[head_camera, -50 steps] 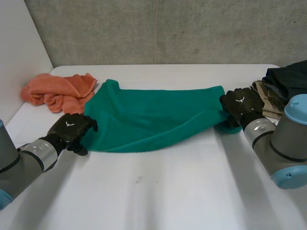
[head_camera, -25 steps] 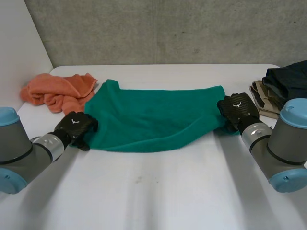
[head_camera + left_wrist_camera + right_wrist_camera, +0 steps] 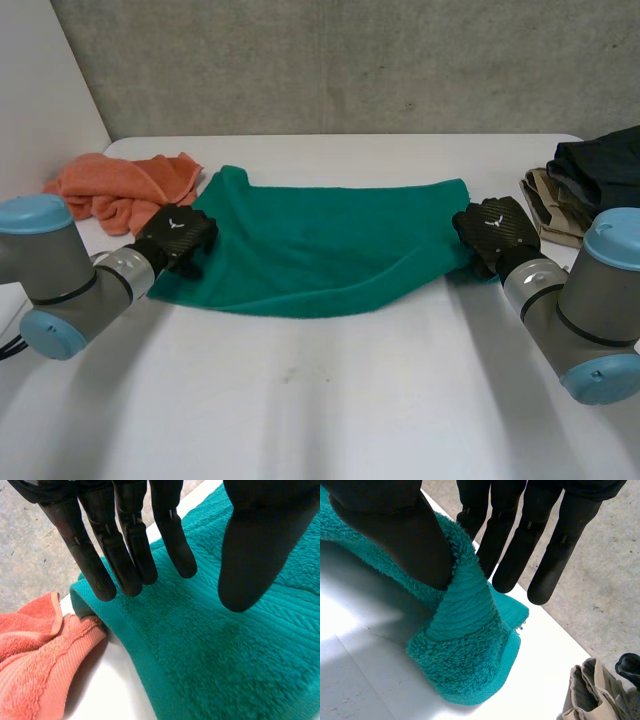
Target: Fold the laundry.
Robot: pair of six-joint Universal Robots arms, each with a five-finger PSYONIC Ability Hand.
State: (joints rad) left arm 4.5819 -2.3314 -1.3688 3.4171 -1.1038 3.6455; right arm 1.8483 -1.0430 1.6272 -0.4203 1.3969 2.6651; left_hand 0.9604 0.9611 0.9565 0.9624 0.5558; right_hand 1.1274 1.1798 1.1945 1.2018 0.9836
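**Green terry towel laid out flat: one end held, the other free**

Step, as I judge it: get a grip on both short ends so the near long edge can be carried over to the far one.

- Near part of the white table: bare.
- Mid-table: the towel lies lengthwise, left to right. Its near edge bows toward the table's near edge.
- Right hand: at the towel's right end. The thumb pins a raised ridge of terry against straight fingers, so it holds the cloth.
- Left hand: over the towel's left end, fingers straight, thumb spread wide, nothing between them.
- Far-left corner: a crumpled orange terry cloth, just beside the towel's far-left tip.
- Right edge: a pile of dark and beige folded clothes.

To do it well:
- The left hand should close on the near-left corner, level with the right hand's grip.
- Both hands should then lift together, with the span kept taut.
- Keep clear of the orange cloth, which could snag.

Against a second ago:
- The left hand has left the near-left corner and moved along the left end toward the orange cloth. That corner now lies exposed.
- The left forearm has swung in from the table's left edge.
- The right hand has stayed almost in place.
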